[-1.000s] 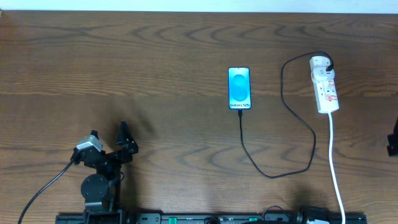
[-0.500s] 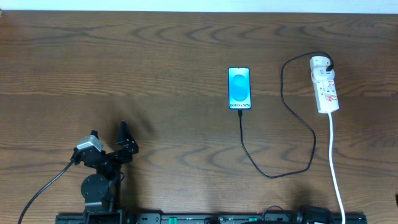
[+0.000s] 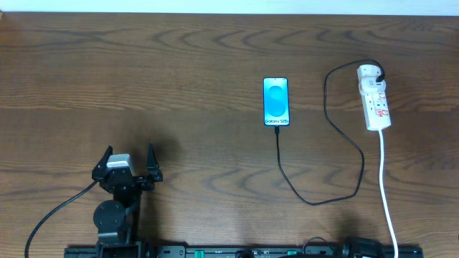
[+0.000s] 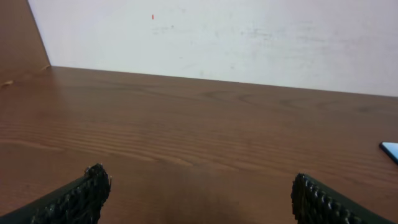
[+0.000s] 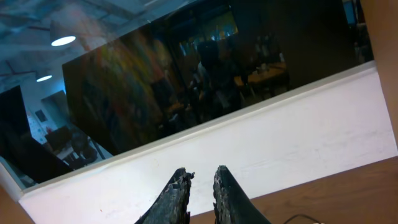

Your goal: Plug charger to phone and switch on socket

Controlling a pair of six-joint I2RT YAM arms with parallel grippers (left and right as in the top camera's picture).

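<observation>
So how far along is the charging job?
Apparently done: the thin black cable ends at the bottom edge of the slim cyan-screened phone. In hand: nothing; left gripper open, right gripper slightly open, both empty. Remaining: the switch on the white power strip, state unreadable.

The table is dark brown wood, with paler wavy grain bands across the whole frame. At centre, the phone has a bright cyan-blue screen with a lighter oval, small white lettering along its lower edge and a dark frame. The charger is thin and black. At upper right the socket is white with small red marks, and its cord is white. At lower left the left gripper is black with a light grey block. In its wrist view the fingers are black and finely ribbed against the brown table. The right gripper is black too, below a white band and dark glass with bluish reflections.
</observation>
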